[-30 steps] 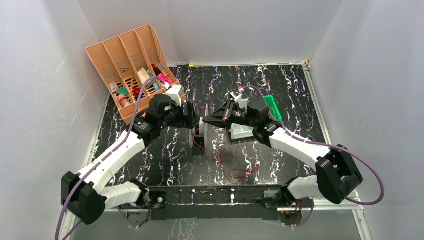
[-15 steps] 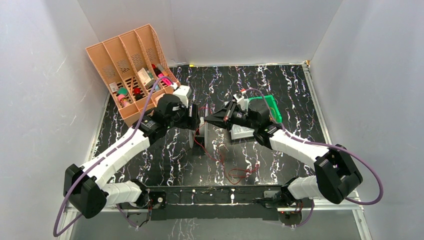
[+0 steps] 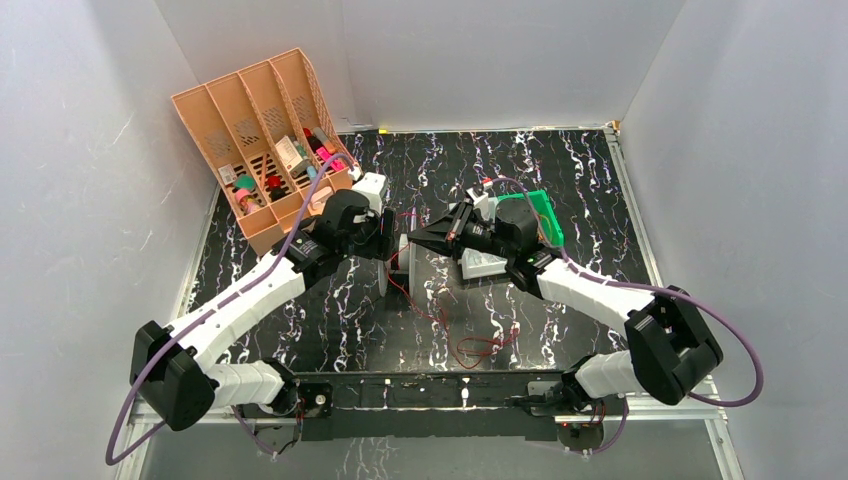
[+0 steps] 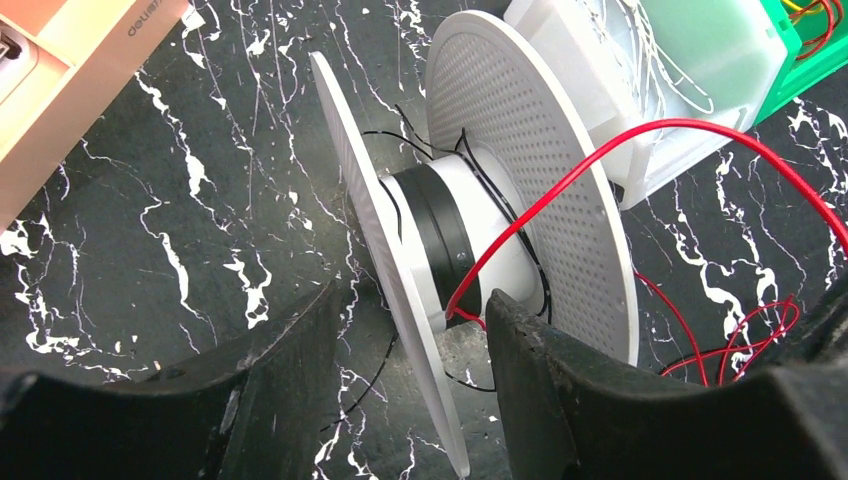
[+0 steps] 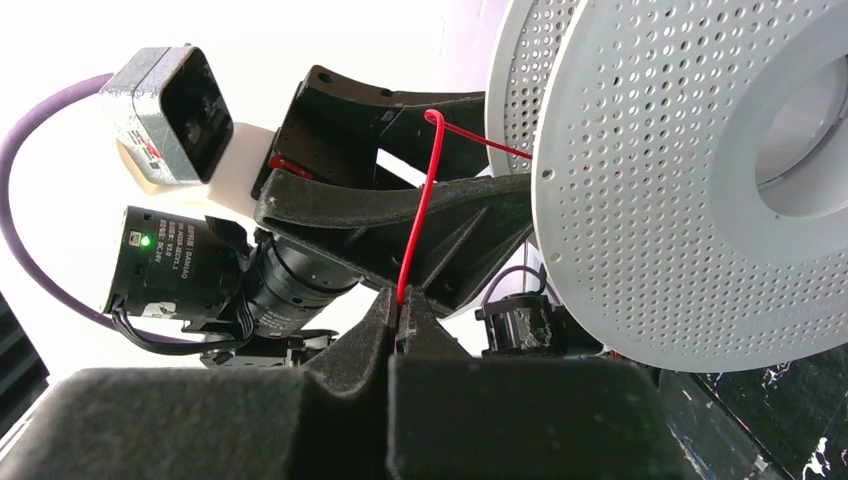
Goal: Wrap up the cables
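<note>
The thin red cable lies in loose loops on the table [image 3: 470, 345] and runs up to a white spool [image 3: 400, 270] with two perforated flanges. In the left wrist view the cable [image 4: 560, 190] enters the spool's black-and-white hub [image 4: 450, 240]. My left gripper [image 4: 410, 370] is open and straddles the near flange [image 4: 390, 300], with one finger between the flanges. It shows at the spool in the top view [image 3: 392, 243]. My right gripper [image 5: 400, 305] is shut on the red cable [image 5: 418, 220], just right of the spool [image 5: 690, 200], and also shows in the top view [image 3: 410, 240].
An orange file organiser [image 3: 265, 130] holding small items stands at the back left. A white box [image 3: 485, 262] with a green case [image 3: 543, 215] beside it sits just behind the right gripper. Grey walls close in the left, back and right sides.
My left gripper has barely moved, but it is closing at the spool. My right gripper has barely moved and still holds the red cable.
</note>
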### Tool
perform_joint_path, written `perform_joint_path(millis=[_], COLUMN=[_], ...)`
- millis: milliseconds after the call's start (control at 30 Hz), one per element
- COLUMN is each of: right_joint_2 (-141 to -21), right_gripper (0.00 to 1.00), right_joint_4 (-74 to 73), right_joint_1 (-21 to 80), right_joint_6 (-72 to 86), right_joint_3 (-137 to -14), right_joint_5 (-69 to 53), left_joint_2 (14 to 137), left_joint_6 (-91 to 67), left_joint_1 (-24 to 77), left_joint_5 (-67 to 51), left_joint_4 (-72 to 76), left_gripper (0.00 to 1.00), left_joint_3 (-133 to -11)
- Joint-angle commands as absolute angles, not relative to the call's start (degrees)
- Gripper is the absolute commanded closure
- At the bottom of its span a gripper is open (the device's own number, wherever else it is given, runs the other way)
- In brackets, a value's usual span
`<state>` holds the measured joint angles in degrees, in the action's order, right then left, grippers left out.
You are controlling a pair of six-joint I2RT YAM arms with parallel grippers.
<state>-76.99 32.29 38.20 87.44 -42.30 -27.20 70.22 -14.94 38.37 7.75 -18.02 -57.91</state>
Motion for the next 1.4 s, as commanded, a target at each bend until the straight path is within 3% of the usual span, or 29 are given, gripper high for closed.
perform_joint_path(millis=[0, 500, 933, 1367], right_joint_2=[-77.5, -78.9, -78.8, -77.5], right_gripper=[1.00, 1.00, 1.00, 0.97], right_joint_4=[37.0, 39.4, 40.8, 34.3], right_joint_1=[37.9, 37.9, 37.9, 37.1], right_joint_6=[88.3, 89.8, 90.3, 81.0], right_joint_3=[-42.3, -41.8, -40.4, -40.9], right_joint_5=[-27.4, -28.8, -29.3, -28.3], left_joint_2=[70.4, 72.3, 72.9, 71.3], left_joint_6=[-14.1, -13.8, -12.3, -9.9], left_joint_1=[38.8, 39.7, 40.5, 41.1], left_joint_5=[9.4, 11.0, 12.9, 10.7], left_joint_4=[-18.2, -18.1, -18.8, -22.3], left_gripper=[0.47, 0.55, 1.00, 1.00], left_joint_3=[-60.3, -61.4, -62.1, -64.1])
